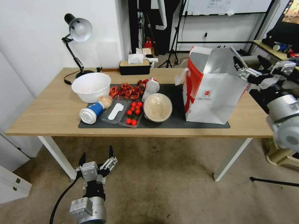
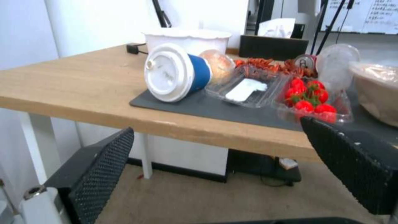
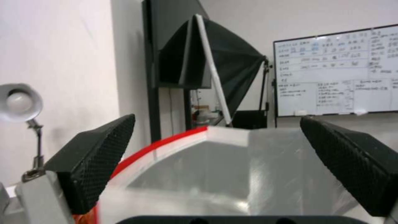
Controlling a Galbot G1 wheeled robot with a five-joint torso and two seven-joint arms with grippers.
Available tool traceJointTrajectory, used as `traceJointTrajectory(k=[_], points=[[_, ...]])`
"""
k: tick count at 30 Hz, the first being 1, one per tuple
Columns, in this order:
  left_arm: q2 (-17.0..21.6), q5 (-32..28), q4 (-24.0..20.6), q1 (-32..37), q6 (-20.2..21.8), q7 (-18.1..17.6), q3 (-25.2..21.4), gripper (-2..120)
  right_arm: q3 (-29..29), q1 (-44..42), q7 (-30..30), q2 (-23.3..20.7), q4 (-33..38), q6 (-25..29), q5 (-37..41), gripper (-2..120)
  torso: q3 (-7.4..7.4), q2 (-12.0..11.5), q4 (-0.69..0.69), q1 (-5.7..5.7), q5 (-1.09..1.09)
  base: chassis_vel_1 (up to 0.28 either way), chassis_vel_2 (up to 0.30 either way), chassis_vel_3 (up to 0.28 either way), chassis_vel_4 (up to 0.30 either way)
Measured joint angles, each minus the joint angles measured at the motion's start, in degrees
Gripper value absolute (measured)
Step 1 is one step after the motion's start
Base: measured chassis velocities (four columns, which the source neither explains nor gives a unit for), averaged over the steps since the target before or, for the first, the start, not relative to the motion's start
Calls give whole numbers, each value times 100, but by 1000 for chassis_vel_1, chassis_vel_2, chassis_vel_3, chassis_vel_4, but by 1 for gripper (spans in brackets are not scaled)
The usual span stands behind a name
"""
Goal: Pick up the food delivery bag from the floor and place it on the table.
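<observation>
The food delivery bag (image 1: 215,90) stands upright on the bench (image 1: 49,109), so the job looks done. The right gripper (image 1: 249,70) hovers beside its top, fingers released. The left gripper (image 1: 96,160) hangs low, fingers spread.

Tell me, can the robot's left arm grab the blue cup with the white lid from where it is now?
Probably yes. The left gripper hangs open below the table edge, and the blue cup lies on its side near that front edge with nothing before it. The arm would likely need to rise first.
</observation>
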Motion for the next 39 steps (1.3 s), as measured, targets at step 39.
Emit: traceJointTrajectory(k=[39], points=[[-17, 310, 197, 15, -346, 429, 22, 100, -770, -3522, 1146, 2721, 1102, 558, -4110, 100, 0, 0, -1, -1, 0, 0, 0, 0, 0]])
